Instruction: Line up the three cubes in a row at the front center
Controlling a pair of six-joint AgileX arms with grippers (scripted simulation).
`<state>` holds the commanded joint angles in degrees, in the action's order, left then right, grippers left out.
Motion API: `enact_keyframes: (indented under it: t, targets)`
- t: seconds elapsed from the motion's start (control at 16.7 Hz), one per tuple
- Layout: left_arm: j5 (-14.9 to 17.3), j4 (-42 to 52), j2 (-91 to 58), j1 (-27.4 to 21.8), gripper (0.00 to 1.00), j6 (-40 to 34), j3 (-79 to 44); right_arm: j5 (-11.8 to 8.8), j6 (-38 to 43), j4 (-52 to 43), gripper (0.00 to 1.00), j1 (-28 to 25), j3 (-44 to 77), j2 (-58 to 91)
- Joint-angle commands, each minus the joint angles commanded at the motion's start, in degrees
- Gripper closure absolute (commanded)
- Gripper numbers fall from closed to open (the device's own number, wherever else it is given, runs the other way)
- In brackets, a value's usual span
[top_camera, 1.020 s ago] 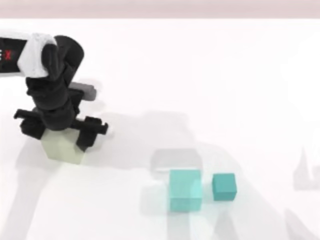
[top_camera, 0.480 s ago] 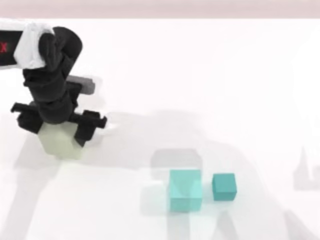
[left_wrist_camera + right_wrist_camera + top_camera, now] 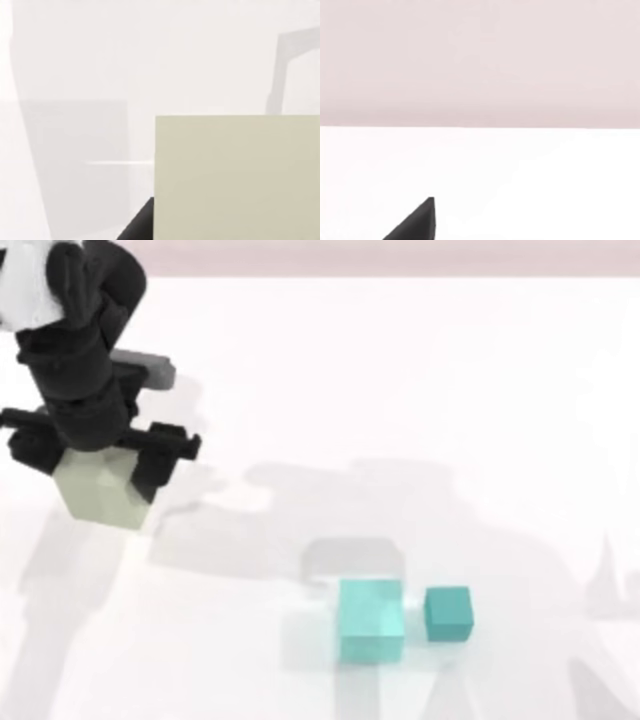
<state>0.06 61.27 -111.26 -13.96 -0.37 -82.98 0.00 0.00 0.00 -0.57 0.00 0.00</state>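
Observation:
The large pale beige-green cube (image 3: 98,492) hangs above the table at the far left of the top view, with my left gripper (image 3: 92,462) shut on it from above. In the left wrist view the same cube (image 3: 235,170) fills the frame's lower right, with one dark finger (image 3: 140,225) against its side. The medium light cyan cube (image 3: 371,620) and the small darker teal cube (image 3: 447,613) rest side by side at the front centre, a narrow gap between them. My right gripper (image 3: 460,227) is outside the top view and faces bare table.
The white table (image 3: 400,390) stretches between the held cube and the two front cubes. Its back edge meets a pale pinkish wall (image 3: 480,60). Soft grey arm shadows lie across the surface.
My left gripper has risen with the beige-green cube and moved toward the back left. The cyan and teal cubes have stayed put.

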Motion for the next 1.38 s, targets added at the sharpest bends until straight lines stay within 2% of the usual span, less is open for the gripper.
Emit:
enact_keyframes:
  t: [0.18, 0.36, 0.48, 0.78, 0.96, 1.08, 1.38]
  targets:
    - [0.0, -0.1, -0.2, -0.4, 1.00, 0.0, 0.1, 0.0, 0.0, 0.0, 0.00, 0.0, 0.0, 0.0]
    - [0.0, 0.2, 0.6, -3.4, 1.00, -3.8, 0.7, 0.0, 0.0, 0.0, 0.00, 0.0, 0.0, 0.0]
    - [0.0, 0.6, 1.8, -7.0, 1.00, -9.4, 1.6, 0.0, 0.0, 0.0, 0.00, 0.0, 0.0, 0.0]
    - [0.0, 1.8, 5.9, -18.2, 1.00, -28.7, 5.3, 0.0, 0.0, 0.0, 0.00, 0.0, 0.0, 0.0]
    - [-0.1, 1.9, 8.4, -23.5, 1.00, -36.3, 7.1, 0.0, 0.0, 0.0, 0.00, 0.0, 0.0, 0.0]
    - [-0.1, 1.8, 9.4, -25.2, 1.00, -38.3, 7.7, 0.0, 0.0, 0.0, 0.00, 0.0, 0.0, 0.0]
    - [-0.1, 1.6, 9.2, -25.0, 1.00, -38.2, 7.7, 0.0, 0.0, 0.0, 0.00, 0.0, 0.0, 0.0]
